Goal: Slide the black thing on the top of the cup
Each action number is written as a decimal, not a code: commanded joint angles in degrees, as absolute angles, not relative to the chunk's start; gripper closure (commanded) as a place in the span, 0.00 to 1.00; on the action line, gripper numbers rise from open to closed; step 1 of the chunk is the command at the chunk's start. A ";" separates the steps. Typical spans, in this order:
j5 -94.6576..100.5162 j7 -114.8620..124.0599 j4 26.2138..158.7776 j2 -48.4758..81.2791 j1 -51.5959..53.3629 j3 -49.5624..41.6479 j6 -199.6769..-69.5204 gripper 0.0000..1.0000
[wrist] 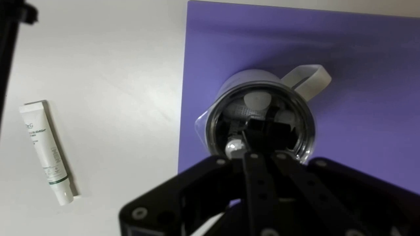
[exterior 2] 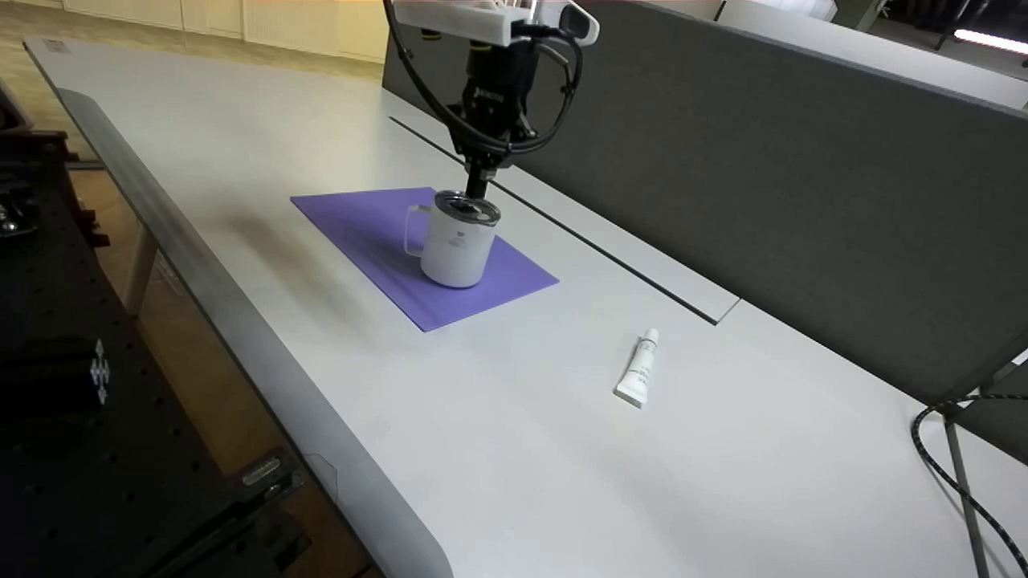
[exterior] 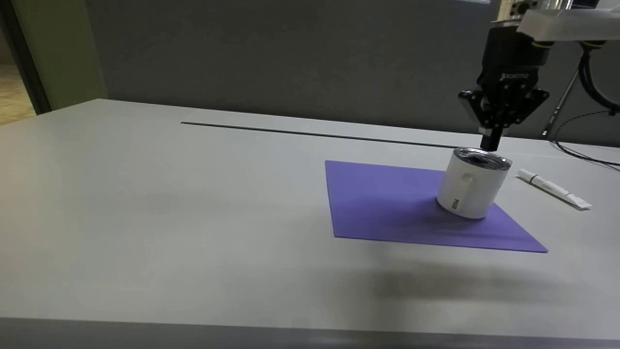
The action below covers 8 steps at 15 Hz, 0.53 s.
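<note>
The white cup (exterior: pixel 468 190) stands upright on a purple mat; it also shows in the other views (exterior 2: pixel 454 249) (wrist: pixel 251 76). Its silvery-rimmed lid is see-through and dark, with reflections. The handle points to the upper right in the wrist view. My gripper (exterior: pixel 490 140) points straight down at the lid, its fingertips together, and also shows in an exterior view (exterior 2: pixel 477 186). In the wrist view the fingertips (wrist: pixel 269 139) are over the lid's middle. I cannot tell if they touch it. The black slider cannot be told apart from the dark fingertips and reflections.
The purple mat (exterior: pixel 378 203) lies flat under the cup. A white tube (exterior: pixel 552 188) lies on the table beside the mat, also in the wrist view (wrist: pixel 46 147). A dark strip (exterior: pixel 310 134) runs along the table before a grey partition (exterior: pixel 290 58). A cable (exterior 2: pixel 956 482) lies at the far edge.
</note>
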<state>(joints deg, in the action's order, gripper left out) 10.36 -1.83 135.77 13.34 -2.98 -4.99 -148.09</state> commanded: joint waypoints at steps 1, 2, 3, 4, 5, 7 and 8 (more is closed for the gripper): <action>12.42 1.46 135.94 14.23 -1.90 -5.82 -149.19 1.00; 12.74 1.68 135.93 14.49 -1.78 -5.89 -149.32 1.00; 13.21 2.03 135.94 14.73 -1.64 -5.99 -149.53 1.00; 13.36 2.12 135.93 14.96 -1.55 -6.03 -149.67 1.00; 13.59 2.27 135.89 15.16 -1.45 -6.09 -149.74 1.00; 13.96 2.64 135.85 15.43 -1.34 -6.17 -149.81 1.00; 13.88 2.67 135.88 15.59 -1.30 -6.15 -149.95 1.00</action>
<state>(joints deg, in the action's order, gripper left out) 12.55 -0.15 135.79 15.35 -2.32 -5.24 -149.34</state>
